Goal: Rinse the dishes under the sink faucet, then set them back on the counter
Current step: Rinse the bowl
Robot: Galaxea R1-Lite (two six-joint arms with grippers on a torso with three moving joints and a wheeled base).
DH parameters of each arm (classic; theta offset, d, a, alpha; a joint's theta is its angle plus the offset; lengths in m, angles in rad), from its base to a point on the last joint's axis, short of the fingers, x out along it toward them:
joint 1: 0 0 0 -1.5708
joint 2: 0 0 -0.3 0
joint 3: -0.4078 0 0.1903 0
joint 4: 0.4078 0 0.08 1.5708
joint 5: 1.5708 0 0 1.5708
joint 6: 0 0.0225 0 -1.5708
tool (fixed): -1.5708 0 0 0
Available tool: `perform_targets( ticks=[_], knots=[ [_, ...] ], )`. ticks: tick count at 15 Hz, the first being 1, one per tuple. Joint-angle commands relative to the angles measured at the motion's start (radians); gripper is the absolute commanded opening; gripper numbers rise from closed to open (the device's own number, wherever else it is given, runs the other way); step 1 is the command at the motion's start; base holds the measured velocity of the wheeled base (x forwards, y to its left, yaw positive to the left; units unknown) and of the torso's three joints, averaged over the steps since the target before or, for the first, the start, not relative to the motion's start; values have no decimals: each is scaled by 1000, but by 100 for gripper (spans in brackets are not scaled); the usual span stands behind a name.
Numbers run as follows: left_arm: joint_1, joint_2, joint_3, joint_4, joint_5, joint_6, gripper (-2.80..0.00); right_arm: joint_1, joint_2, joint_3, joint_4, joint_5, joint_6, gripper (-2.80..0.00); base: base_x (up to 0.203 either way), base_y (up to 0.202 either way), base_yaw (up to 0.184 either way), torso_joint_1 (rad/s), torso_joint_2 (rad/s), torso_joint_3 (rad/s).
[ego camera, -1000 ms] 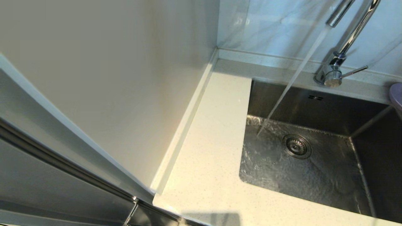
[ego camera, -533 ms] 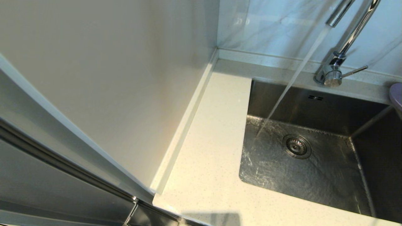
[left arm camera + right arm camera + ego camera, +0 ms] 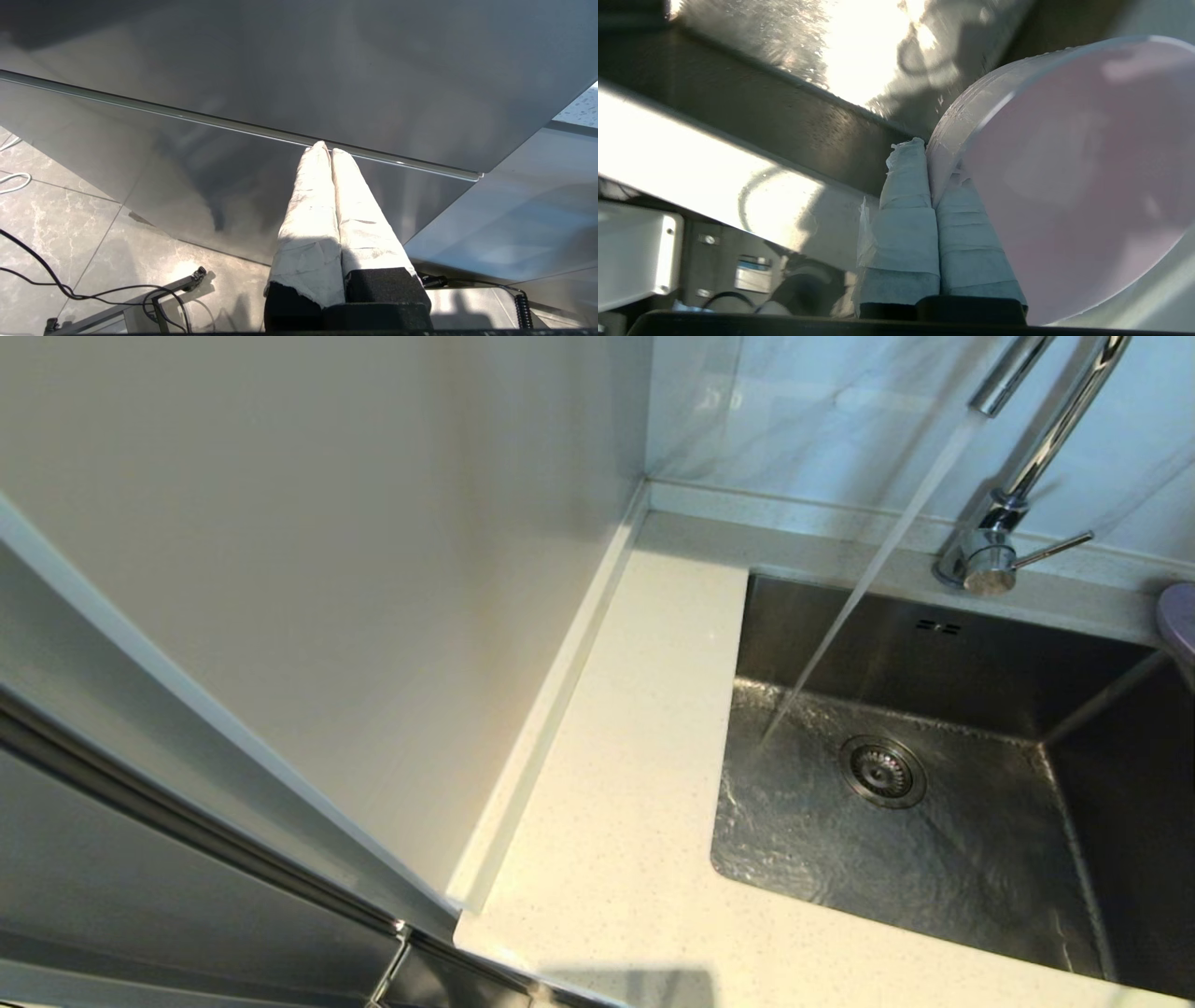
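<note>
Clearly the right gripper (image 3: 930, 154) is clamped on the rim of a pale pink bowl, its taped fingers (image 3: 901, 219) pinching the thin edge at the centre of the right wrist view, with the bowl filling the right side of that frame and tilted on edge over the sink wall. The bowl is out of the head view, where only a sliver of another, purple thing shows, at the right edge of the frame, above the far right corner of the sink (image 3: 934, 859). Droplets bead along the bowl's rim, so it is probably wet and slick; it looks stiff, light and thin, and a pinch on one edge leaves it free to swing or slip, so a deep bite on the rim seems wise. Whether it would chip on the steel I cannot tell. The left gripper (image 3: 327, 151) hangs closed and empty beside a grey cabinet front, low in its own view. Farther off, at the upper right of the head view, the faucet (image 3: 994, 546) runs a slanting stream into the sink's left half, beside the counter (image 3: 635, 784).
</note>
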Motion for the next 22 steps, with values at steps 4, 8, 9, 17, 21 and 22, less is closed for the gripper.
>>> perform_targets(
  ticks=[4,8,9,17,21,22],
  knots=[
    [0,0,0,0,0,0,-280,98,35,0,8,305,-129,-280,0,0,0,0,0,0],
    [0,0,0,0,0,-1,-280,225,34,0,8,439,-246,-280,0,0,0,0,0,0],
    [0,0,0,0,0,0,-280,268,33,0,8,443,-248,-280,0,0,0,0,0,0],
    [0,0,0,0,0,0,-280,566,7,0,8,472,-229,-280,0,0,0,0,0,0],
    [0,0,0,0,0,0,-280,677,12,2,8,472,-215,-280,0,0,0,0,0,0],
    [0,0,0,0,0,-1,-280,687,18,2,8,470,-208,-280,0,0,0,0,0,0]
  ],
)
